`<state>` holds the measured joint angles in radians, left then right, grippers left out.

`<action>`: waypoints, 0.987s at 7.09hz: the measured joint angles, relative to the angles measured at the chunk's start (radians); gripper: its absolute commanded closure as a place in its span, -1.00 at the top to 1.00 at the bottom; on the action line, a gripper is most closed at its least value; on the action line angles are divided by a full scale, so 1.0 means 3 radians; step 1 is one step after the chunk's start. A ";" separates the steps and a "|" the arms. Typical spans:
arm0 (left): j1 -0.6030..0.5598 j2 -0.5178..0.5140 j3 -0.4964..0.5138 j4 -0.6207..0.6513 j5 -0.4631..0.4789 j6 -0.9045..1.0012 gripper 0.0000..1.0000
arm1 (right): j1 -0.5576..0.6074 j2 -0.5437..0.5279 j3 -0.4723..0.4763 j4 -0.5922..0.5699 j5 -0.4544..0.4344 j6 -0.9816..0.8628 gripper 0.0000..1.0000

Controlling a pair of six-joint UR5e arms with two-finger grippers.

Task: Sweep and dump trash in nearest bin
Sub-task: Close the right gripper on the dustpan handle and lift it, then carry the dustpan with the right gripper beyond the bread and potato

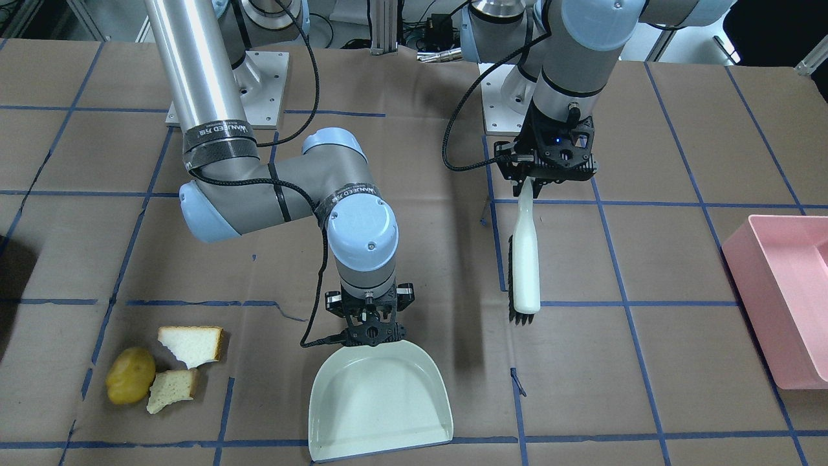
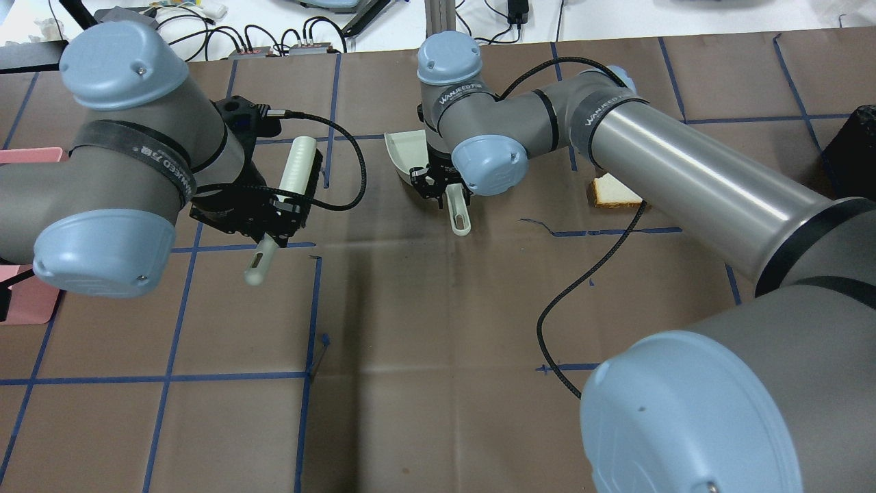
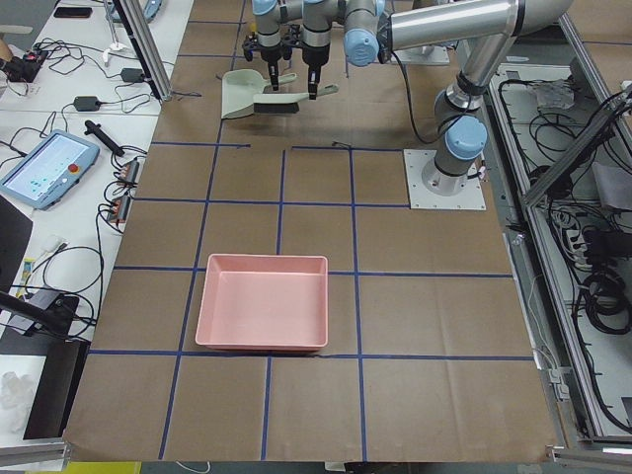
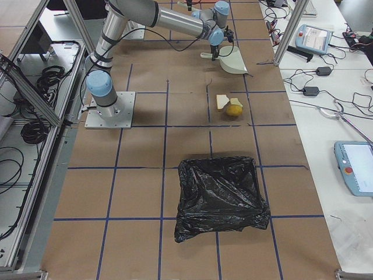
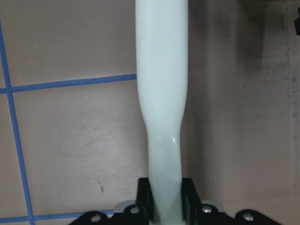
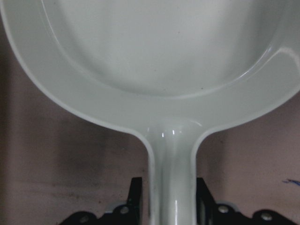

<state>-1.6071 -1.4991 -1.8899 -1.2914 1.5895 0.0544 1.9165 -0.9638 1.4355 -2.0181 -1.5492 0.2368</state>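
The trash lies together on the table: a yellow potato-like piece [image 1: 130,375] and two white bread pieces [image 1: 191,344] [image 1: 172,389]. It also shows in the exterior right view [image 4: 234,109]. My right gripper [image 1: 370,333] is closing on the handle of a pale dustpan [image 1: 378,401], which sits just to the view's right of the trash, apart from it. The right wrist view shows the jaws still open on either side of the dustpan [image 6: 154,47] handle. My left gripper [image 1: 532,183] is shut on the handle of a white brush [image 1: 525,259] with dark bristles, farther from the trash. The brush handle [image 5: 161,93] fills the left wrist view.
A pink tray bin [image 1: 786,304] stands at the table end on my left side, also in the exterior left view [image 3: 262,316]. A black bag-lined bin [image 4: 220,195] stands on my right side, beyond the trash. Blue tape lines grid the brown table.
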 measured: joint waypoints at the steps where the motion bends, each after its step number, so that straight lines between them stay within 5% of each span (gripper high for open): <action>1: -0.0001 0.0002 0.0002 -0.0001 -0.0001 -0.0001 -0.98 | -0.0003 -0.0006 -0.0008 0.0005 0.0002 -0.0001 -0.94; 4: -0.0005 0.0006 0.0008 -0.0001 -0.0001 -0.0006 -0.98 | -0.0019 -0.0137 -0.0102 0.0145 -0.0005 0.0005 -0.91; 7: -0.0007 0.0006 0.0005 -0.0005 -0.0001 -0.0007 -0.98 | -0.0182 -0.0541 -0.0160 0.0675 0.0000 -0.0010 -0.91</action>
<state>-1.6091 -1.4971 -1.8882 -1.2930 1.5892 0.0522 1.8621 -1.1262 1.3875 -1.8157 -1.5492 0.2337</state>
